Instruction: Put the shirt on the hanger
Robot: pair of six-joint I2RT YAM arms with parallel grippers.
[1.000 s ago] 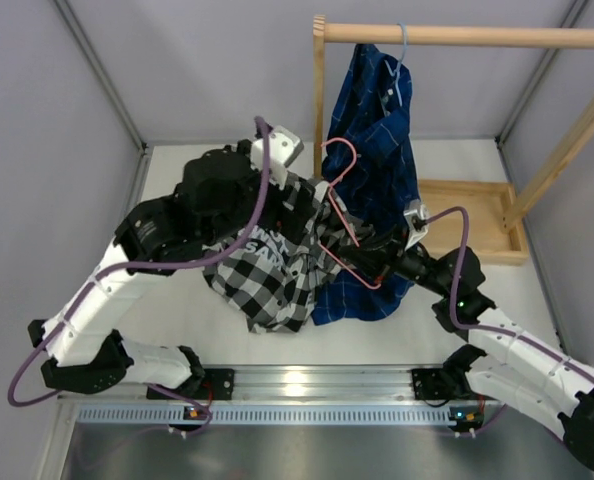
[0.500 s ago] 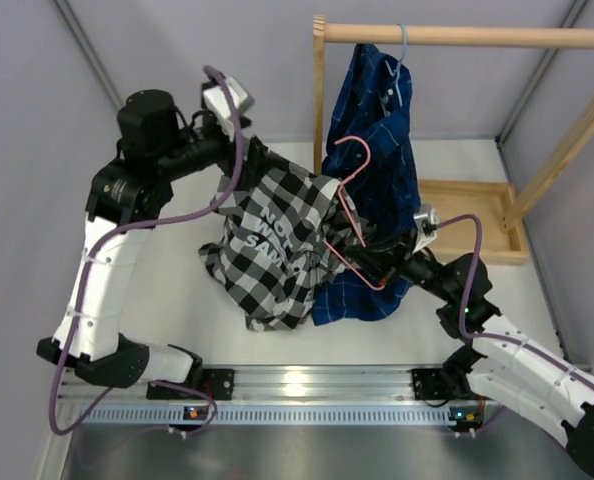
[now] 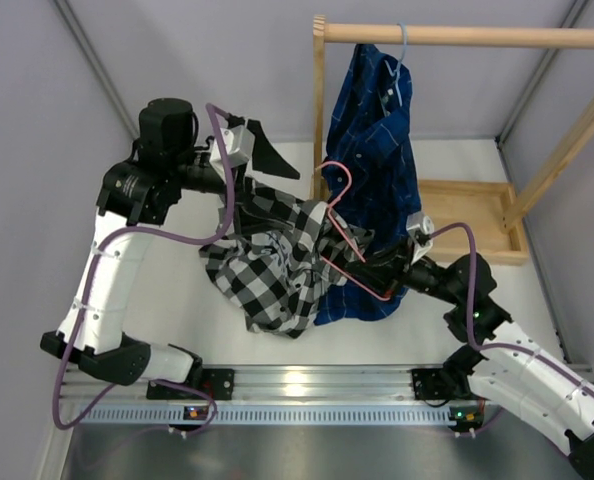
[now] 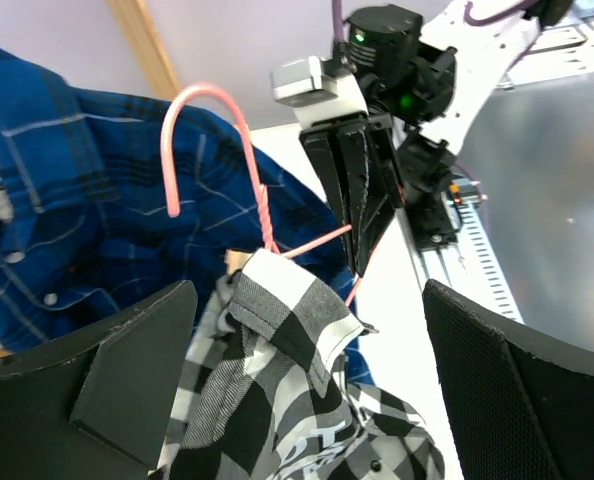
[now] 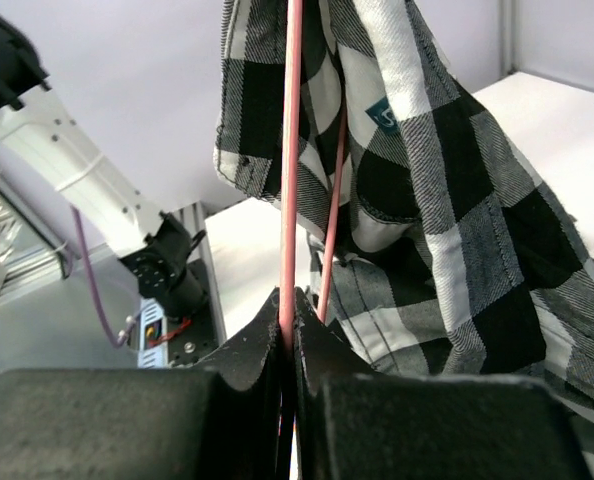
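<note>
The black-and-white check shirt (image 3: 272,265) is draped over one side of the pink wire hanger (image 3: 338,188) and slumps onto the table. My right gripper (image 3: 365,262) is shut on the hanger's lower wire and holds it upright, hook at the top. In the right wrist view the jaws (image 5: 288,312) pinch the pink wire (image 5: 292,150), with the shirt (image 5: 427,200) hanging beside it. My left gripper (image 3: 260,152) is open and empty, just above the shirt's collar. In the left wrist view the collar (image 4: 287,310) lies between my spread fingers (image 4: 127,370), under the hook (image 4: 207,110).
A dark blue plaid shirt (image 3: 382,150) hangs on a light blue hanger (image 3: 401,60) from the wooden rail (image 3: 467,35), right behind the pink hanger. The rack's wooden base (image 3: 472,215) stands at the right. Grey walls close the left and back.
My left gripper has stayed open, moving right and down a little. The shirt has slumped lower onto the hanger and table. The right gripper has shifted only slightly.
</note>
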